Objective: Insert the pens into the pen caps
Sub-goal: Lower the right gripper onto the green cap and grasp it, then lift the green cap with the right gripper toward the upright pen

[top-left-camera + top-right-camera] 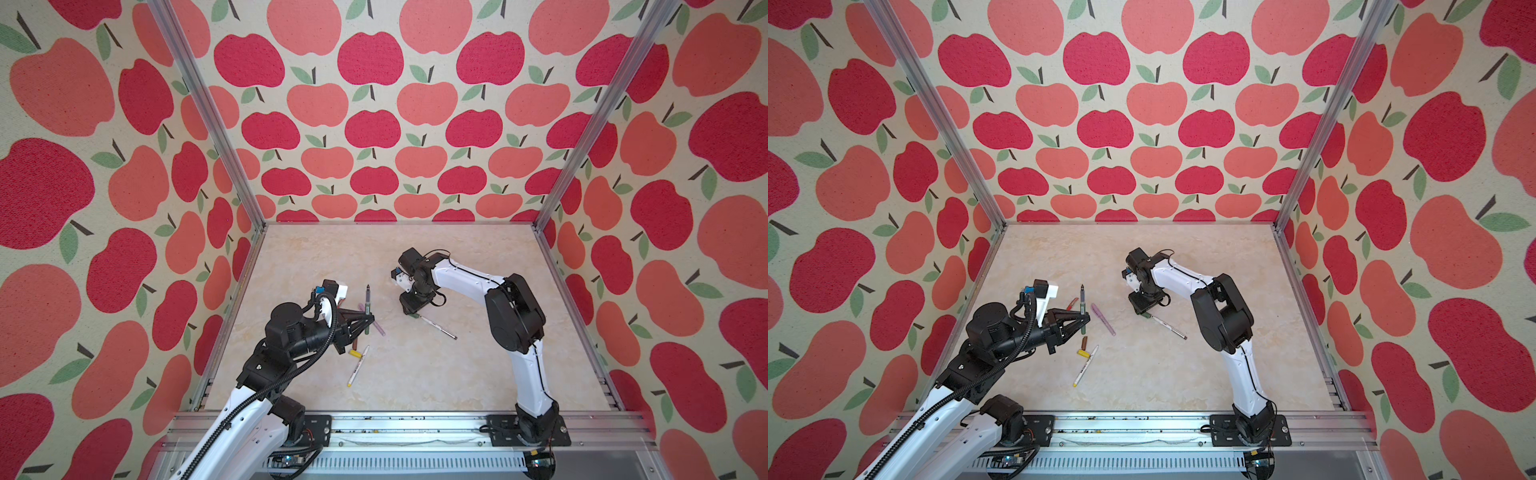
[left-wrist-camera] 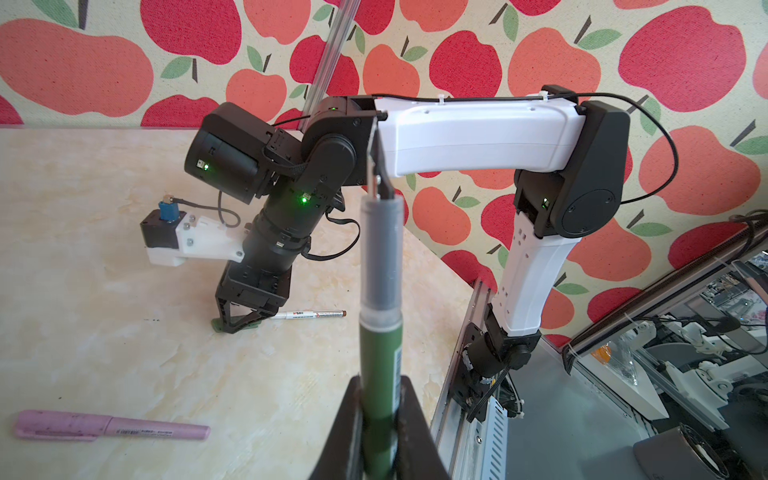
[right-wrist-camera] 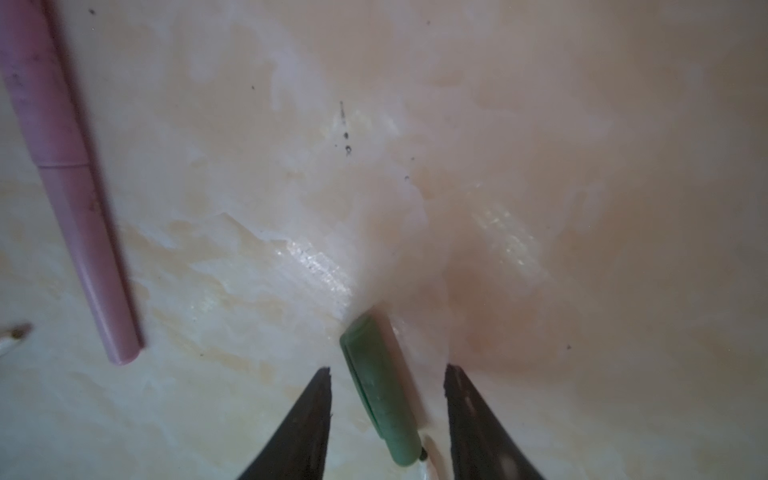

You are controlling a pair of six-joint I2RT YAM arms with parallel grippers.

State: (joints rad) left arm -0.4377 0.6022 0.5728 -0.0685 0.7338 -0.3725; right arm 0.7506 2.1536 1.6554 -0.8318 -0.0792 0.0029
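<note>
The left gripper point(image 2: 380, 399) is clamped on the dark green pen point(image 2: 380, 361), tip pointing away. The right gripper point(image 3: 388, 369) straddles the dark green cap point(image 3: 376, 386) with jaws apart, a gap on each side. The table point(image 1: 436, 374) is bare from there to its far edge.

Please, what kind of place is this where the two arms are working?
Probably a robot test cell in a lab: an aluminium frame hung with apple-print cloth walls, the left arm and right arm bolted to a rail at the table's edge.
</note>
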